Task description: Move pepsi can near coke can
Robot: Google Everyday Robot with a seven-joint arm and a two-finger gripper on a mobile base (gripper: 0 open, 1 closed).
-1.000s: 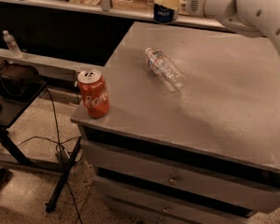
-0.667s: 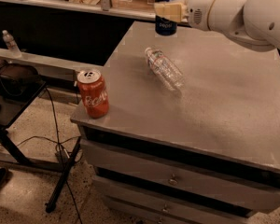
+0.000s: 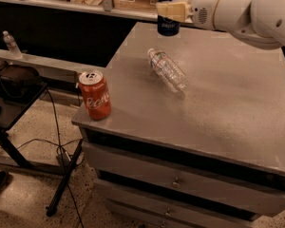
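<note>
The coke can (image 3: 95, 96) stands upright at the front left corner of the grey cabinet top (image 3: 218, 103). The pepsi can (image 3: 169, 12), dark blue with a silver top, is held upright in the air above the far left part of the top. My gripper (image 3: 170, 9) is shut on the pepsi can, its cream fingers (image 3: 172, 10) across the can's middle. The white arm reaches in from the upper right. The pepsi can is well apart from the coke can, behind and to its right.
A clear plastic bottle (image 3: 167, 69) lies on its side on the cabinet top between the two cans. Drawers run below the top's front edge. A black stand (image 3: 14, 87) with cables sits at the left. A shelf with goods runs along the back.
My gripper has carried the pepsi can a little towards the front, lower over the cabinet top. The coke can and bottle have not moved.
</note>
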